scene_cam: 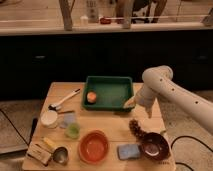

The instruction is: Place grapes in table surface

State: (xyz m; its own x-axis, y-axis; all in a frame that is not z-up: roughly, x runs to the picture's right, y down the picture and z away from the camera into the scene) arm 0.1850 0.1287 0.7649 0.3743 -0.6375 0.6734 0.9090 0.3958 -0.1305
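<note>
The grapes (136, 128), a small bumpy dark cluster, lie on the light wooden table surface (117, 125) just left of and behind the round dark brown bowl (153, 146). My gripper (148, 113) hangs from the white arm at the table's right side, a little above and to the right of the grapes, apart from them. A single orange fruit (91, 96) sits in the green tray (108, 92) at the back of the table.
An orange bowl (94, 146), a blue sponge (128, 151), a green cup (73, 131), a white round container (49, 118), a white brush (65, 98), a metal scoop (60, 155) and a yellow packet (41, 150) stand on the table. A dark counter runs behind.
</note>
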